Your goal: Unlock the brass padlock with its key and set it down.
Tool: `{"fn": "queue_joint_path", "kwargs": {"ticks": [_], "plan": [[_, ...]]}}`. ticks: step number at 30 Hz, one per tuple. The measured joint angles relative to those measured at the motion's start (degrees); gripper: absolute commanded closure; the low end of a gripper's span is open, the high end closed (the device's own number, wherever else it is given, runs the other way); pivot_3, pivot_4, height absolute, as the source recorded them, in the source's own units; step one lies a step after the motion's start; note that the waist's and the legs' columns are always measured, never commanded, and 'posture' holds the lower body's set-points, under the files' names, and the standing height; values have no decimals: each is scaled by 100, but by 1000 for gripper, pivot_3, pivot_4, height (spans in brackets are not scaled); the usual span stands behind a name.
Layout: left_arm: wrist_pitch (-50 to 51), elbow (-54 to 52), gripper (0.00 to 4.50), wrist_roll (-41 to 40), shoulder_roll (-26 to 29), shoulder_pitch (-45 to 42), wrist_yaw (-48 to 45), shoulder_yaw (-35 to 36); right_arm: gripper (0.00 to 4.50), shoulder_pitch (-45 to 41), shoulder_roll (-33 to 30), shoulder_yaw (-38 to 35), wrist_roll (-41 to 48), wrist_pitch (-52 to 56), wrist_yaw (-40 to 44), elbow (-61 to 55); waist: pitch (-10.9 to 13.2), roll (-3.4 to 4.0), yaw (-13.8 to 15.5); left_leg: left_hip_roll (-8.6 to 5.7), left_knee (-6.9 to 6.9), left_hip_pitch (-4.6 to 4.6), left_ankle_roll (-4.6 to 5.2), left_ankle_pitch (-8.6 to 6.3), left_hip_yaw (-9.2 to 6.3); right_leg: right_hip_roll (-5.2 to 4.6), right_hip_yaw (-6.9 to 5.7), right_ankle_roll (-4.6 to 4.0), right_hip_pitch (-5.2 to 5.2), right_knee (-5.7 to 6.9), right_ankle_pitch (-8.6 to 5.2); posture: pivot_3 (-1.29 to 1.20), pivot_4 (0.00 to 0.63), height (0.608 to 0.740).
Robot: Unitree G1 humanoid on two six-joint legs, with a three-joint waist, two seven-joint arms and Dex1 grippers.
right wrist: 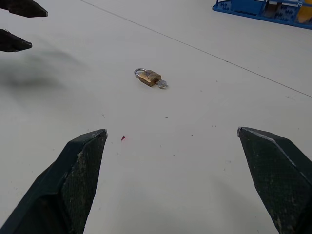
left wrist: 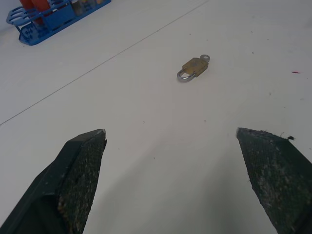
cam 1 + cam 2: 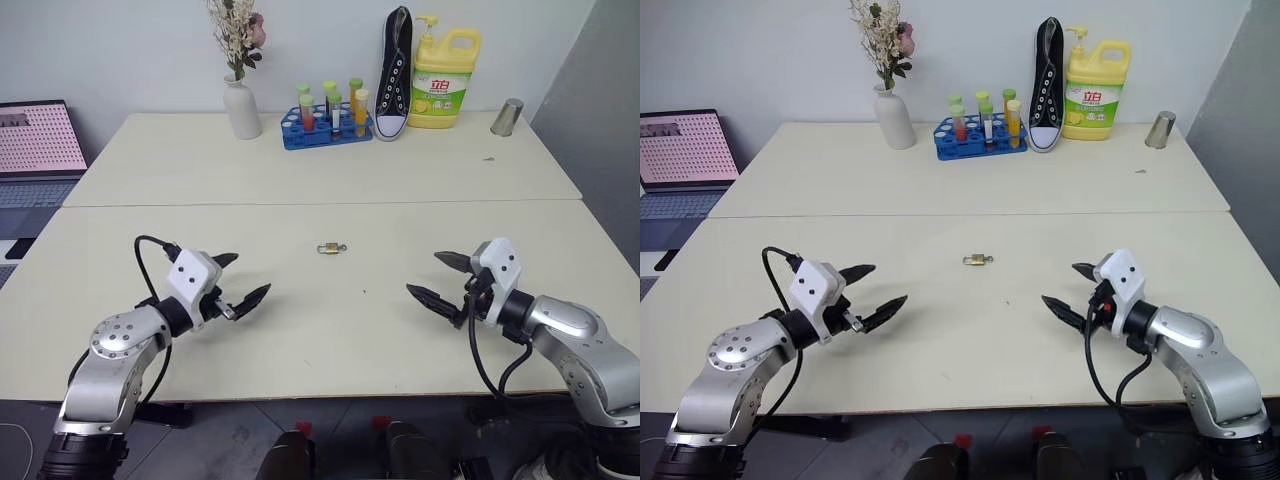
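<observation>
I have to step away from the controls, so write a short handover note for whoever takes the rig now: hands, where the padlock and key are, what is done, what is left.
Left hand: open, holding nothing, hovering over the near table to the left of the lock.
Right hand: open, holding nothing, hovering to the right of the lock.
Brass padlock: lying flat on the table, midway between the two hands, touched by neither. Shackle looks closed.
Key: appears to sit in the bottom of the lock body, its round head sticking out.
Done: nothing yet.
Left: grasp the padlock, turn the key, open the shackle, set it down.
</observation>
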Motion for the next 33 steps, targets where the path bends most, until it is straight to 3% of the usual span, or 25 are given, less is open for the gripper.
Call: {"fn": "queue_joint_path", "kwargs": {"ticks": [12,18,22,33], "plan": [[-286,0,0,92,-69,-10,-133,-117,14,-52,90,128,-6,-7,36,128,1,-1,4,0,0,-1,0,0,0,-1,1,0,0,-1,0,0,150,740],[-461,122,0,-547,-134,-263,-718,51,14,-109,230,264,9,149,-55,128,1,-2,2,0,0,-2,0,0,0,-1,1,0,-1,-1,0,0,150,740],[-553,419,0,-471,-193,-555,-729,4,14,-263,290,290,2,292,-175,155,1,-2,6,-2,1,-1,0,0,-1,0,-1,0,-1,0,0,0,150,740],[-1752,4371,0,1011,-957,-3630,-1410,-1485,14,-650,544,387,412,1886,-841,-608,6,-13,7,-11,12,-26,-2,1,-17,-1,-24,2,-11,1,3,0,150,740]]}}
